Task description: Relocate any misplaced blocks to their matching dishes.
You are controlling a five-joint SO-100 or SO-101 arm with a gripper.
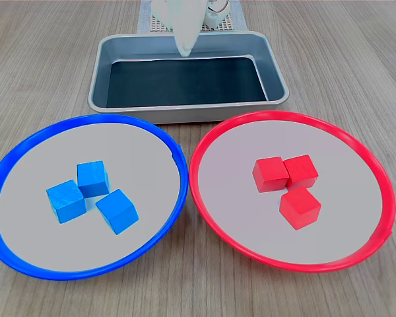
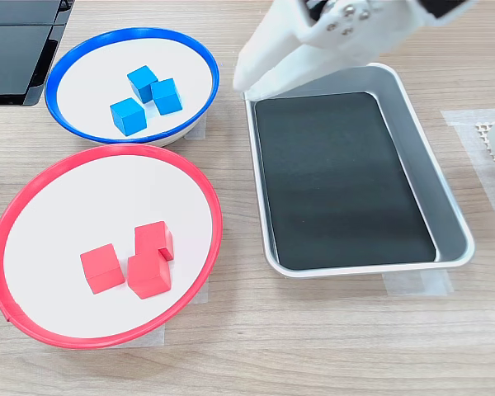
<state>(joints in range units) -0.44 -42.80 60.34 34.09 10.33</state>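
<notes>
A: Claw (image 1: 185, 45) first?

B: Up over the tray (image 1: 185, 113), at its far edge in the first exterior view. In the second exterior view, over the tray corner nearest the blue plate (image 2: 252, 78).

A: Spread or pressed together?

B: Hard to say. Blurred into one white wedge in both exterior views, with no gap showing. Nothing seen between the tips.

A: And the tray?

B: Grey metal with a dark floor. Nothing in it.

A: Plates?

B: Both in front of the tray in the first exterior view. Blue plate (image 1: 86, 120) off toward the first exterior view's left, red plate (image 1: 290, 115) toward the first exterior view's right. Red rim just beside the tray's front wall. Rims of the two close together, contact not clear.

A: Cubes?

B: Three blue ones inside the blue plate: one (image 1: 92, 178) nearest the tray, one (image 1: 66, 201) touching it, a third (image 1: 117, 210) farthest from the tray. Three red ones inside the red plate: two (image 1: 270, 173) (image 1: 301, 170) side by side on the tray side, another (image 1: 299, 207) touching them, farther from the tray.

A: Any of a wrong colour in a plate?

B: No, blue with blue, red with red. All well apart from the claw.
</notes>
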